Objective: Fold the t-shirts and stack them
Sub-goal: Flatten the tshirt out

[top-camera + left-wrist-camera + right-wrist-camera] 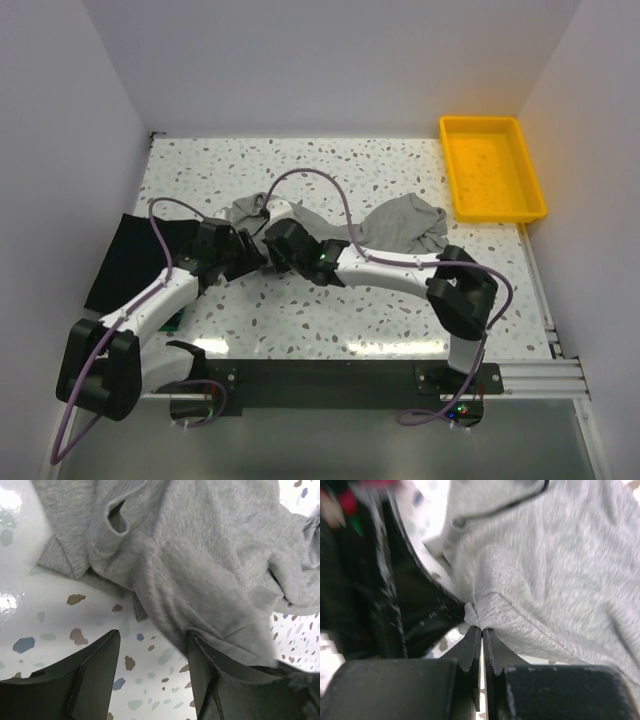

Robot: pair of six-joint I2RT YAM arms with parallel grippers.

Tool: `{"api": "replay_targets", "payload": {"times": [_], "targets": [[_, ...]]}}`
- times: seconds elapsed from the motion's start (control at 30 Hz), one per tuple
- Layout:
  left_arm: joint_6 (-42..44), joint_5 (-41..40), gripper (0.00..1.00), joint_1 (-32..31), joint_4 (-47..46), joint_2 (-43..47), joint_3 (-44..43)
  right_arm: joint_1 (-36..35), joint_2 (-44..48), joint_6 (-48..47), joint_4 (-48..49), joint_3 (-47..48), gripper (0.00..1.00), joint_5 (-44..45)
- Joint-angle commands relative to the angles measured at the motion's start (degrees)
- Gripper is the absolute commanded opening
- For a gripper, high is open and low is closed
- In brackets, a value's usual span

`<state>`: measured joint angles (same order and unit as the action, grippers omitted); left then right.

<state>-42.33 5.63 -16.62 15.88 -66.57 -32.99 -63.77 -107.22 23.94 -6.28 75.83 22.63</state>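
Right gripper (481, 630) is pinched shut on the one crumpled grey shirt (560, 580); left gripper (154, 642) is held open; one black shirt (125, 262) is seen aside.

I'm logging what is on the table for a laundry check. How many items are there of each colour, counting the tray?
Grey: 1, the grey t-shirt, crumpled
Black: 1, the black shirt, lying flat at the table's left edge
Yellow: 1, the yellow tray
Green: 1, a green sliver beside the left arm, too hidden to identify
Total: 4, three of them identified
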Motion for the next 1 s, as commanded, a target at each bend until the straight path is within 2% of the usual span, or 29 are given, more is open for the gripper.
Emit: {"api": "replay_targets", "payload": {"times": [0.0,0.17,0.23,0.5,0.73,0.9,0.97], "targets": [[1.37,2.63,0.61,-0.08,-6.47,-0.93,-1.9,5.91,4.91,-0.83,-5.31,3.88,0.0,-13.44],[0.23,3.69,0.6,-0.08,-9.64,-4.79,-5.75,12.6,4.65,-1.18,-7.78,5.99,0.0,-22.45],[-0.21,3.43,0.59,-0.08,-10.07,-6.72,-8.21,14.19,3.08,-1.97,-9.26,8.0,0.0,-28.92],[-0.83,0.44,0.45,-0.34,-9.55,-13.06,-14.64,20.61,-0.62,-1.27,-11.38,13.37,0.0,-34.93],[-1.44,-5.45,0.4,-1.22,-7.53,-17.89,-18.24,24.65,-6.59,0.4,-12.43,20.05,0.0,-37.92],[-1.27,-10.37,0.3,-1.57,-4.98,-23.68,-23.07,27.47,-10.02,1.89,-12.17,22.51,0.0,-38.89],[-1.01,-11.86,0.23,-1.66,-4.1,-25.36,-25.45,28.52,-10.47,2.25,-12.09,22.52,0.04,-38.02]]}}
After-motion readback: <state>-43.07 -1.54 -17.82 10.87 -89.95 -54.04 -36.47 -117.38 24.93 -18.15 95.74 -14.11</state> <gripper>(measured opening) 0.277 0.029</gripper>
